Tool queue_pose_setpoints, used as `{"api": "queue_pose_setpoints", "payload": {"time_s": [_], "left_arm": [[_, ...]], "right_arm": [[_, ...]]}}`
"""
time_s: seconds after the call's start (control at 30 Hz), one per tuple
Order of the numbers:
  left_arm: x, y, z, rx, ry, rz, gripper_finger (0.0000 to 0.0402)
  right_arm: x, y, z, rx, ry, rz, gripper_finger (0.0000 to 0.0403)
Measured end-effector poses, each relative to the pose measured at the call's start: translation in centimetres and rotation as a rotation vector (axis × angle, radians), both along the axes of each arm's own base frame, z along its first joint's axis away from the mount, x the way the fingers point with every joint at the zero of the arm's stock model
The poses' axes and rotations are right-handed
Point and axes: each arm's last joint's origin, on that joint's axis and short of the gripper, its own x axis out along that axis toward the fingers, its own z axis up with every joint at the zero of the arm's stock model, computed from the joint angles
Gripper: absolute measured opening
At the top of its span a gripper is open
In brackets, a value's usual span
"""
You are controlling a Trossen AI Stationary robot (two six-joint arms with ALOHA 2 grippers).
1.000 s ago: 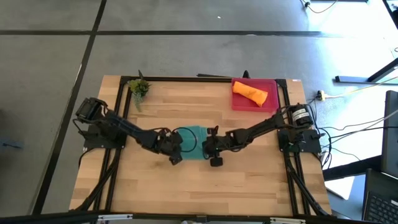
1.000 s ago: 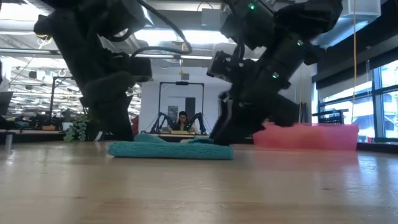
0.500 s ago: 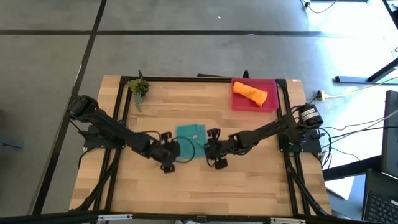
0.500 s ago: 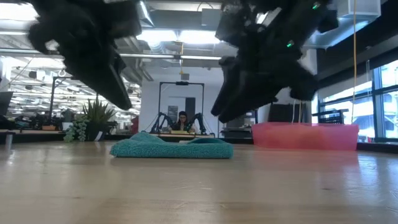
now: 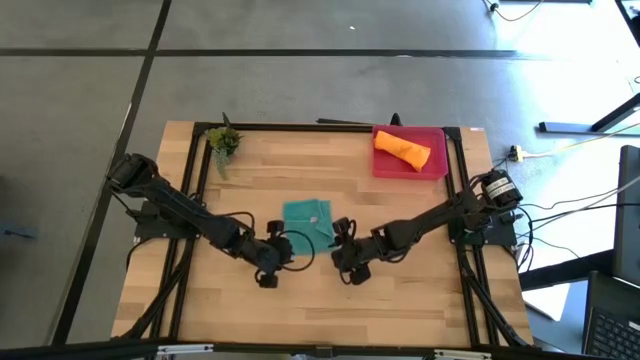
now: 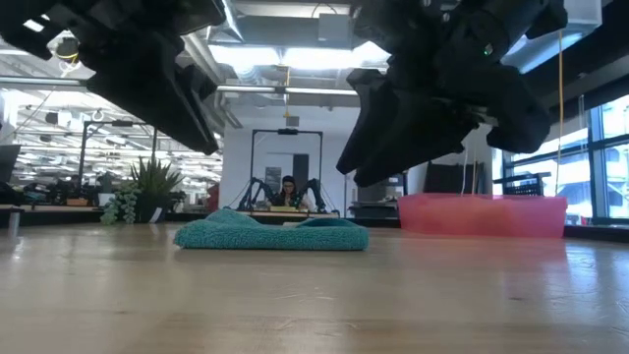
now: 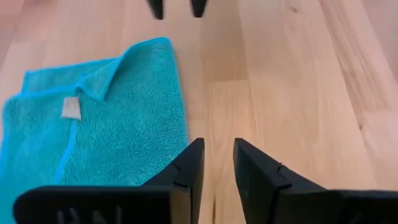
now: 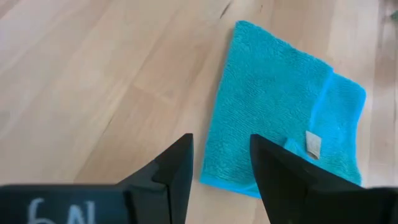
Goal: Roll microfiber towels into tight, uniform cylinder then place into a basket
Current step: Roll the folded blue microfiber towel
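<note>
In the high view, the left gripper (image 5: 267, 274) sits left of centre, fingers a little apart, holding nothing. The teal towel (image 5: 307, 218) lies folded flat in the middle. It looks soft, light and floppy, so grab a corner. The right gripper (image 5: 351, 272) is empty, fingers apart. The orange towel (image 5: 402, 150) rests in the pink basket (image 5: 436, 165), upper right.

Two dark, jointed arms, black cables looped alongside. Left gripper (image 7: 216, 163): matte black wedge fingers. Right gripper (image 8: 221, 163): same black fingers, white "6A" marking below.
</note>
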Motion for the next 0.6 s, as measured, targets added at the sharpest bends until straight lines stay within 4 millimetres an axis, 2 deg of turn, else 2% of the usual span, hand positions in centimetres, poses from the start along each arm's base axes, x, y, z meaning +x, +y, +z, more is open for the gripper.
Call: {"api": "queue_pose_setpoints", "payload": {"time_s": [0.2, 0.6], "left_arm": [[0.09, 0.23, 0.00, 0.022, -0.003, 0.000, 0.0083], [0.38, 0.79, -0.01, 0.032, -0.007, 0.006, 0.0140]], "right_arm": [[0.01, 0.00, -0.02, 0.000, 0.000, 0.000, 0.0159], [0.15, -0.18, -0.01, 0.027, 0.002, 0.014, 0.0159]]}}
